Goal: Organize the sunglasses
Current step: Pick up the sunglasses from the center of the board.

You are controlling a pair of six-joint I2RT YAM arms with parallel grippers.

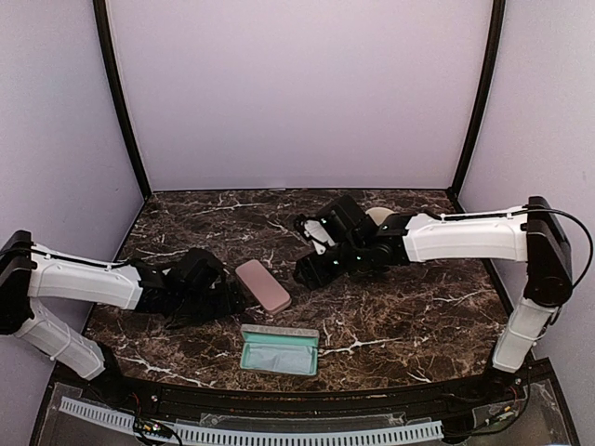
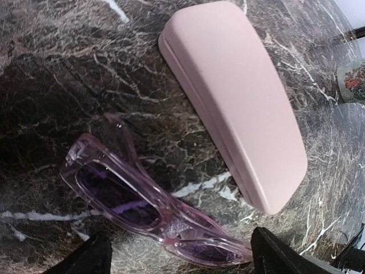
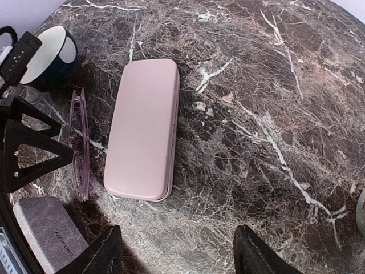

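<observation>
Left gripper (image 2: 179,251) released, jaws spread around pink sunglasses (image 2: 142,200) on worktop (image 2: 57,85): likely light, stiff, slick plastic, scratchable lenses; pinch thick frame at bridge. Right gripper (image 3: 179,251) released, empty.

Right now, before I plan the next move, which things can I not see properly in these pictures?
Pink sunglasses: in the top view, hidden under the left gripper.
Grey case: in the right wrist view, cut off by the bottom-left corner; its print is too small to read.
Pale round object: in the top view, mostly hidden behind the right arm.
</observation>
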